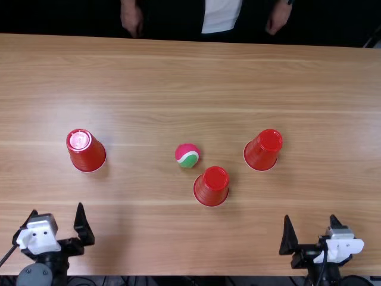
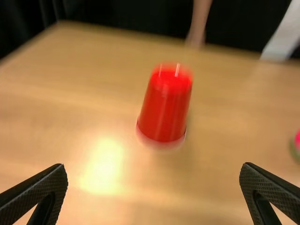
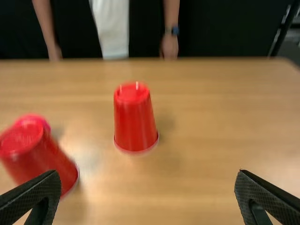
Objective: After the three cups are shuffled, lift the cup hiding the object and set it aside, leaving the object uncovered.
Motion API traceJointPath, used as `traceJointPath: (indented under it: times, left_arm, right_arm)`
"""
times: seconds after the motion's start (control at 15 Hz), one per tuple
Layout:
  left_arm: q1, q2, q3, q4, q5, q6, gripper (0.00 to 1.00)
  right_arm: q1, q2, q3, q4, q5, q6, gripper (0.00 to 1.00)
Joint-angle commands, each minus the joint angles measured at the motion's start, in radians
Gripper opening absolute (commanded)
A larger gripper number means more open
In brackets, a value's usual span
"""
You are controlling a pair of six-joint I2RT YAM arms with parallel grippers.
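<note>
Three red cups stand upside down on the wooden table (image 1: pixel 190 77): the left cup (image 1: pixel 86 151), the middle cup (image 1: pixel 212 186) and the right cup (image 1: pixel 263 149). A pink, green and white ball (image 1: pixel 187 155) lies uncovered just beyond and left of the middle cup. My left gripper (image 1: pixel 58 218) is open near the front left edge, well short of the left cup (image 2: pixel 165 110). My right gripper (image 1: pixel 311 228) is open near the front right edge, facing the right cup (image 3: pixel 134 118) with the middle cup (image 3: pixel 33 151) off to one side. The ball's edge (image 2: pixel 296 143) peeks in at the left wrist view's border.
A person stands across the table beyond the far edge, hands (image 1: pixel 131 19) hanging by the side and off the table. Wide bare wood lies between the cups and the far edge, and between the grippers along the near edge.
</note>
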Motion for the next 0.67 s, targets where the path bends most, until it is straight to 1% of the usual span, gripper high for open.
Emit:
traceJointPath:
  times: [0.0, 0.07, 0.13, 0.2, 0.27, 0.33, 0.47, 0.6]
  left_arm:
    - [-0.004, -0.011, -0.11, 0.082, -0.001, 0.085, 1.0]
    - [-0.004, -0.011, -0.168, 0.209, 0.001, 0.163, 1.0]
    - [-0.004, -0.011, -0.219, 0.322, 0.004, 0.227, 1.0]
    - [-0.004, -0.011, -0.272, 0.427, 0.01, 0.257, 1.0]
    - [-0.004, -0.011, -0.324, 0.509, 0.023, 0.257, 1.0]
    - [-0.003, -0.011, -0.324, 0.532, 0.025, 0.257, 1.0]
    - [-0.003, -0.011, -0.324, 0.491, 0.025, 0.255, 1.0]
    - [-0.003, -0.011, -0.324, 0.473, 0.025, 0.253, 1.0]
  right_arm:
    - [-0.013, -0.012, -0.054, 0.074, 0.004, 0.011, 1.0]
    - [-0.013, -0.012, -0.104, 0.179, 0.003, 0.009, 1.0]
    - [-0.014, -0.012, -0.15, 0.278, 0.004, 0.011, 1.0]
    - [-0.014, -0.012, -0.172, 0.398, 0.004, 0.013, 1.0]
    - [-0.014, -0.012, -0.193, 0.503, 0.006, 0.013, 1.0]
    - [-0.016, -0.012, -0.221, 0.567, 0.004, 0.013, 1.0]
    - [-0.016, -0.012, -0.285, 0.612, 0.001, 0.013, 1.0]
    - [-0.014, -0.012, -0.37, 0.615, -0.003, 0.011, 1.0]
